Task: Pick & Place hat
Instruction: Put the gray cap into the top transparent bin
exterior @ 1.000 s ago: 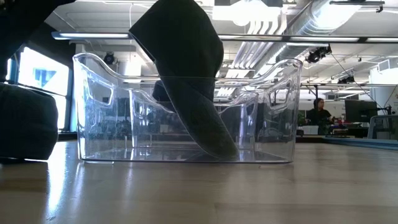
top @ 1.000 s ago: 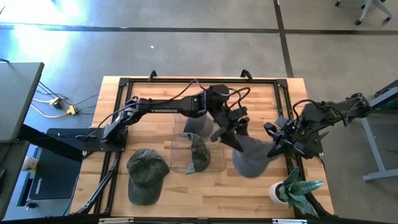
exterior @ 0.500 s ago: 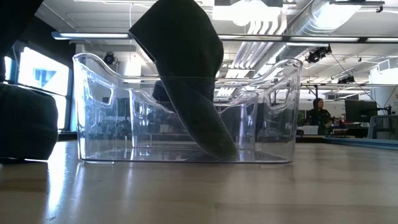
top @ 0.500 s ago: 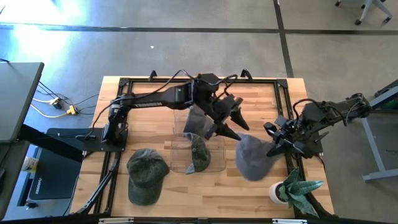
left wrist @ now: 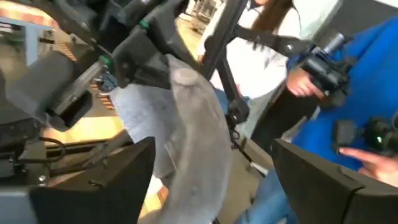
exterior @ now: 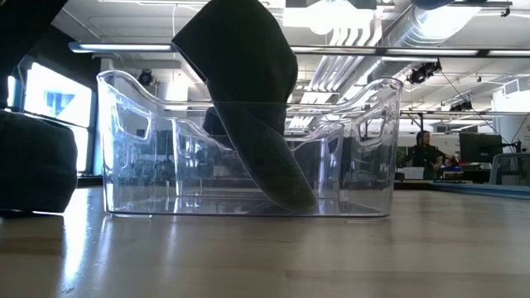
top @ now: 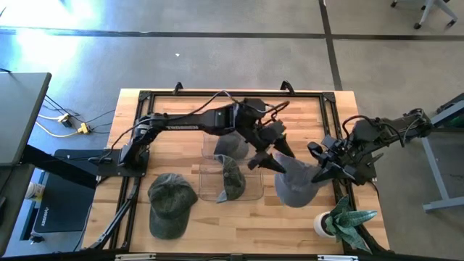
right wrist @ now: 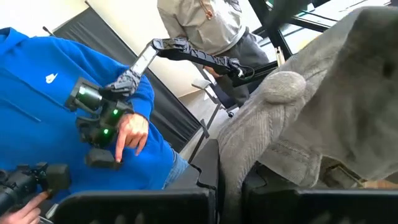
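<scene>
The right gripper (top: 324, 169) is clamped on the soft grey fabric cap (top: 293, 185); the left gripper (top: 267, 161), fully spread and empty, hangs just beside it. Should the left gripper snag the brim, the cap could tear free of the right gripper onto the tabletop (top: 217, 228).

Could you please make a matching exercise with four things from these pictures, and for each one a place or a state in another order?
Things:
1. grey hat
2. green cap
3. clear bin
4. potted plant

Places or states:
A. lies on the table left of the bin
B. stands at the table's right front corner
C. pinched by the right gripper
D. has a dark cap standing in it

Pairs: 1-C, 2-A, 3-D, 4-B
</scene>
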`<state>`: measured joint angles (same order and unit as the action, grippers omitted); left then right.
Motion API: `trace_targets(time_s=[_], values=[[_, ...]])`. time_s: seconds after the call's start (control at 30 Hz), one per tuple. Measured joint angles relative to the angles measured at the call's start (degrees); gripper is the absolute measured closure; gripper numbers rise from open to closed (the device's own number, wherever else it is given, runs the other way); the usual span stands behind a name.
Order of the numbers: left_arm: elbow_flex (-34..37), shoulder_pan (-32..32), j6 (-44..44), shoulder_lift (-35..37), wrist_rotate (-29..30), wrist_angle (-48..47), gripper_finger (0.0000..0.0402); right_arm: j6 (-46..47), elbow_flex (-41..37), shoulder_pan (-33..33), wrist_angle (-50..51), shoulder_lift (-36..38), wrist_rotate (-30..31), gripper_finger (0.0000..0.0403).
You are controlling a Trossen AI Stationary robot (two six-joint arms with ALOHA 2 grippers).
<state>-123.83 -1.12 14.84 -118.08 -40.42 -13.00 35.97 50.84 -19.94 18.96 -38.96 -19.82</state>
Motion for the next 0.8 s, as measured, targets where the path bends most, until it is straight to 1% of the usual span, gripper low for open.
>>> trace_targets(time_s=[0.1,0.2,0.27,0.3,0.33,0.4,0.53,0.73,0.8], values=[[-0.7,0.5,0.6,-1.1,1.5,4.8,0.0068,0.0,0.0,0.0,0.0,0.0,0.1,0.04],[-0.3,0.7,4.7,-2.3,-1.7,4.8,0.0067,-0.1,0.0,0.0,0.1,0.0,0.1,0.0401],[0.1,0.5,7.7,-2.8,-3.4,5.3,0.0074,-0.1,0.0,0.0,0.1,0.0,0.1,0.0399],[0.0,0.6,7.8,-3.1,-3.3,6.5,0.008,-0.1,0.0,0.0,0.1,0.0,0.1,0.0398],[-0.5,0.7,7.3,-3.5,-2.3,7.8,0.0085,0.0,0.0,0.0,0.1,0.0,0.1,0.0398],[-0.5,0.9,5.9,-3.6,0.4,6.9,0.0097,-0.2,0.0,0.0,0.1,0.0,0.1,0.04],[-0.1,0.9,6.9,-4.4,4.4,6.5,0.0111,-0.2,0.0,0.0,0.1,-0.1,0.2,0.0399],[-0.3,0.8,6.5,-3.9,4.4,6.9,0.0112,-0.3,0.0,0.0,0.1,0.0,0.0,0.04],[-0.3,0.8,7.5,-4.0,2.4,6.7,0.0112,-0.4,0.0,0.0,0.1,0.0,0.0,0.0399]])
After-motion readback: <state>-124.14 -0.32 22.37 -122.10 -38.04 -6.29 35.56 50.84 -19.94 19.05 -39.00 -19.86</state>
